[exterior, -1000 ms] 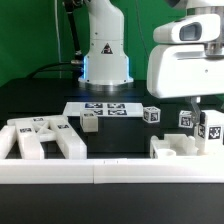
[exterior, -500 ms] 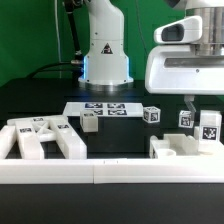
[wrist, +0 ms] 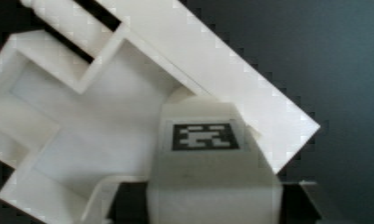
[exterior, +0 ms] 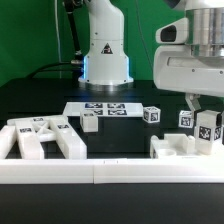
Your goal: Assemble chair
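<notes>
My gripper [exterior: 206, 108] is shut on a white square chair post [exterior: 209, 128] with a black-and-white tag, at the exterior view's right. The post stands upright in the corner of a white notched chair part [exterior: 178, 147] by the front rail. In the wrist view the tagged post [wrist: 205, 140] sits between my dark fingers [wrist: 127, 200], with the white notched slab [wrist: 51, 110] below it. More white chair slabs [exterior: 42, 136] lie at the exterior view's left.
The marker board [exterior: 100, 108] lies mid-table before the robot base [exterior: 105, 55]. Small tagged chair posts stand near it [exterior: 90, 121], [exterior: 152, 115], [exterior: 186, 119]. A long white border rail [exterior: 110, 172] runs along the front and also shows in the wrist view [wrist: 219, 70].
The gripper with the post has turned in place. The loose parts have not moved.
</notes>
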`<state>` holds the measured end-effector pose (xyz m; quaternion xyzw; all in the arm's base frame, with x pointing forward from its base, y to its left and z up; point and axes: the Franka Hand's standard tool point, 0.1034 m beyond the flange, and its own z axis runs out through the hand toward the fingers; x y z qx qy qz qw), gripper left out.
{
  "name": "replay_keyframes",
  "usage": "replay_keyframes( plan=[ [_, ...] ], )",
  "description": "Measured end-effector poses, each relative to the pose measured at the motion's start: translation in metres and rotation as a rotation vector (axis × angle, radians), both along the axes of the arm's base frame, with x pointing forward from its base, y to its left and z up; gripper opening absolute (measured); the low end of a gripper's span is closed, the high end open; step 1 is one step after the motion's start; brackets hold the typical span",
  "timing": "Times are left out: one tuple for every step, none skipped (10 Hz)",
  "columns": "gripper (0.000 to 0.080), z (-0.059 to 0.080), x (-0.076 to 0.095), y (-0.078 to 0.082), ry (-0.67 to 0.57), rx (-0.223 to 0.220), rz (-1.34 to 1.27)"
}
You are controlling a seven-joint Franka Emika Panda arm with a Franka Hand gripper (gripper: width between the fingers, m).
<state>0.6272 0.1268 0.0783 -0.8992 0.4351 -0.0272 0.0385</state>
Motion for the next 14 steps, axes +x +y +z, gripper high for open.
replay_keyframes(
  plan=[
    [0.0290, 0.0000, -0.0001, 0.0004, 0.001, 0.001, -0.012],
    [0.0290, 0.0000, -0.0001, 0.0004, 0.000, 0.000, -0.009],
    [0.0290, 0.0000, -0.0001, 0.0003, -0.002, -0.004, 0.023],
    [0.0476, 0.0001, 0.0004, 0.0005, -0.009, -0.007, 0.080],
    [0.0606, -0.0004, 0.0016, 0.0001, -0.026, -0.009, 0.094],
    [0.0606, -0.0005, 0.0015, 0.0012, -0.031, -0.018, 0.182],
    [0.0638, -0.0003, 0.0013, 0.0027, -0.035, -0.025, 0.269],
    [0.0646, -0.0001, 0.0013, 0.0042, -0.040, -0.032, 0.364],
    [0.0646, 0.0006, 0.0015, 0.0049, -0.046, -0.041, 0.462],
    [0.0648, 0.0010, 0.0019, 0.0057, -0.053, -0.051, 0.562],
    [0.0648, 0.0013, 0.0024, 0.0068, -0.061, -0.062, 0.678],
    [0.0648, 0.0012, 0.0024, 0.0073, -0.066, -0.073, 0.776],
    [0.0648, 0.0011, 0.0021, 0.0083, -0.070, -0.085, 0.877],
    [0.0648, 0.0010, 0.0018, 0.0098, -0.072, -0.097, 0.968]
  ],
)
